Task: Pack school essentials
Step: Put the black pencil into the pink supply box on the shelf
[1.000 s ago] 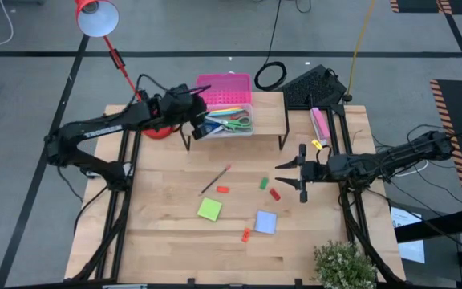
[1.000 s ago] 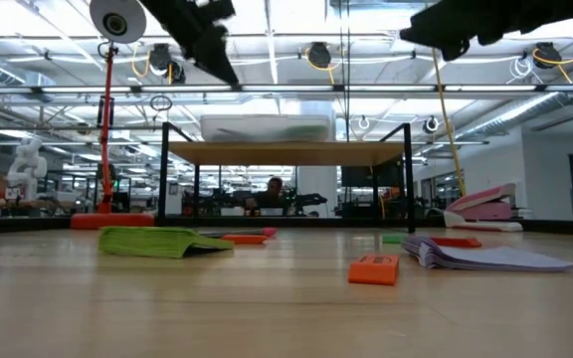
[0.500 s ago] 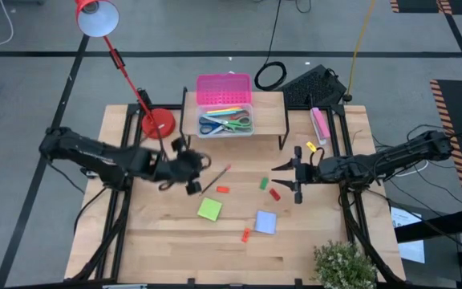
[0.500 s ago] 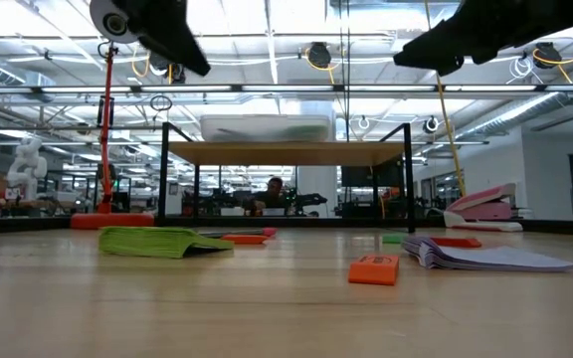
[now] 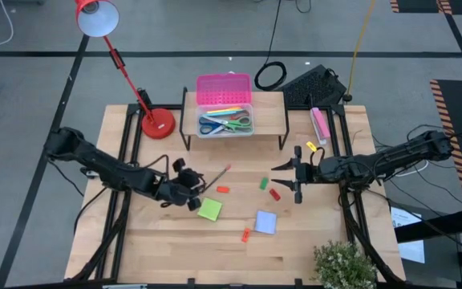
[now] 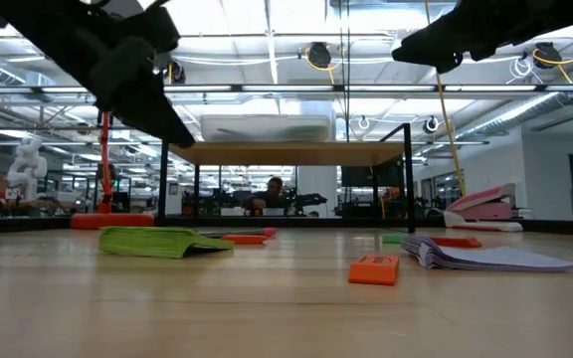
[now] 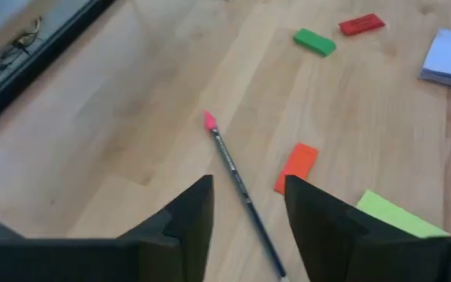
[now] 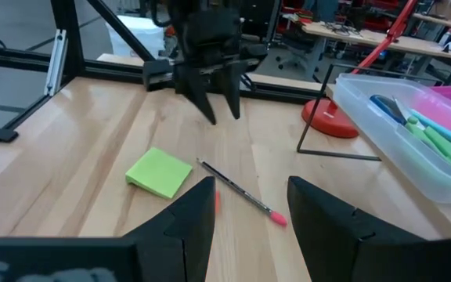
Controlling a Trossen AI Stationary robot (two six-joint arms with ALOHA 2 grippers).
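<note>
A dark pencil with a pink end (image 7: 233,176) lies on the wood table, just left of an orange-red eraser (image 7: 297,166) and a green sticky-note pad (image 5: 209,209). My left gripper (image 5: 189,195) hangs open low over the table, its fingers (image 7: 245,227) on either side of the pencil's near end without touching it. My right gripper (image 5: 287,181) waits open above the table's right part, near a green eraser (image 5: 264,184) and a red eraser (image 5: 275,193). A lavender pad (image 5: 265,221) and another red eraser (image 5: 246,234) lie nearer the front.
A clear box with a pink lid (image 5: 224,112) holding scissors and pens stands on a raised wooden shelf with black legs at the back. A red lamp base (image 5: 157,124) is at the back left, a pink oblong object (image 5: 319,124) at the back right, and a plant (image 5: 343,265) at the front right.
My left gripper has left the clear box on the shelf, swung toward the table's near edge and come down. It now hangs low over the pencil beside the green pad. The things on the table have not moved.
</note>
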